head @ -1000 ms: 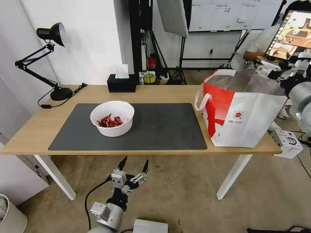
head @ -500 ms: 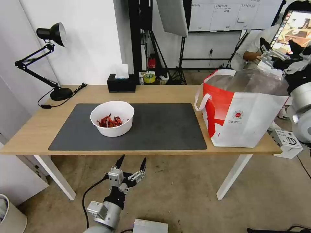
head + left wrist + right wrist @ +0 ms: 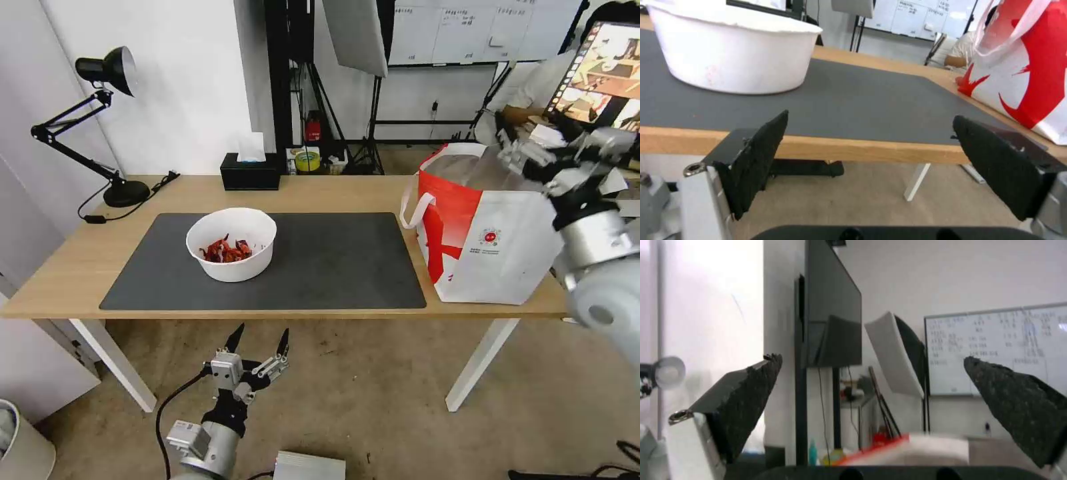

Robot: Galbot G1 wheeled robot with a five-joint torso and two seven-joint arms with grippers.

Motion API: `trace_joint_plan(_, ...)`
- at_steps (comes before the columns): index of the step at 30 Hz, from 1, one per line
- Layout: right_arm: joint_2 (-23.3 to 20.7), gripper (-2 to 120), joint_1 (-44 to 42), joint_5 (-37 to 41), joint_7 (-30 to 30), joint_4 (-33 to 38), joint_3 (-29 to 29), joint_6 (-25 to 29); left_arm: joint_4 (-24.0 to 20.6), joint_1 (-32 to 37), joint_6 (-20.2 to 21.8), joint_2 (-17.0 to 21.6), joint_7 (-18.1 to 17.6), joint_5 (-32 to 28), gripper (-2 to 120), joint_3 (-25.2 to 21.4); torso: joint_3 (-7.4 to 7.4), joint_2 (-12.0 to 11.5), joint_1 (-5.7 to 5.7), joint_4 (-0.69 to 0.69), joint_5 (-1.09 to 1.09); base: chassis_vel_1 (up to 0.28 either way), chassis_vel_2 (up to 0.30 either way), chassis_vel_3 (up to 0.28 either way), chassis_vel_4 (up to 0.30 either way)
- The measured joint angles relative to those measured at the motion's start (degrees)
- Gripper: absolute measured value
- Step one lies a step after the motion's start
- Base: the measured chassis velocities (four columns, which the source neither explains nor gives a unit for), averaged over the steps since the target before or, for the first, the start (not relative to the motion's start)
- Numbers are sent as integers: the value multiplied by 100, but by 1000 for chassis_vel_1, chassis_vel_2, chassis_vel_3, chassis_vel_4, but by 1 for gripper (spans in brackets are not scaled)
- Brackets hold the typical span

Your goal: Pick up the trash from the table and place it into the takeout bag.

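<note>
Overhead, the takeout bag stood at the table's right end showing a small red round logo with unreadable print, while the white bowl of red shells sat on the grey mat. There the left gripper hung in front of the near edge, spread wide and empty, as its wrist view confirmed with both pads apart before the bowl. The right gripper hovered above the bag's mouth, and its wrist view showed it wide open, holding nothing.

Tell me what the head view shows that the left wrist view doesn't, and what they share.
Head view alone: the red shells inside the white bowl, the black tissue box, the desk lamp, and the right gripper, open above the takeout bag. Left wrist view alone: the left gripper's black pads up close, their tips above the table's front edge. Both show the bowl, the dark grey mat, the bag and the open left gripper.
</note>
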Motion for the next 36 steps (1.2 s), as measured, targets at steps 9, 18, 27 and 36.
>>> trace_joint_plan(9, 742, 100, -1225, -864, -241, 170, 430, 138, 134, -41, 0, 34, -1, 0, 100, 9, 0, 0, 0, 0, 0, 0, 0, 0, 0)
trace_joint_plan(18, 1555, 100, -2103, -1640, -325, 399, 475, 204, 260, -41, -2, -17, -1, 103, 100, 94, 0, 0, 0, 0, 0, 0, 0, 0, 0)
trace_joint_plan(27, 2099, 100, -2794, -2286, -256, 614, 374, 56, 276, -30, -15, -96, 2, 140, 100, 97, 0, 0, 0, 0, 0, 0, 0, 0, 0)
trace_joint_plan(36, 2322, 100, -3253, -2528, -91, 830, 477, -567, 278, -28, -33, -127, 5, 148, 100, 90, 0, 0, 0, 0, 0, 0, 0, 0, 0)
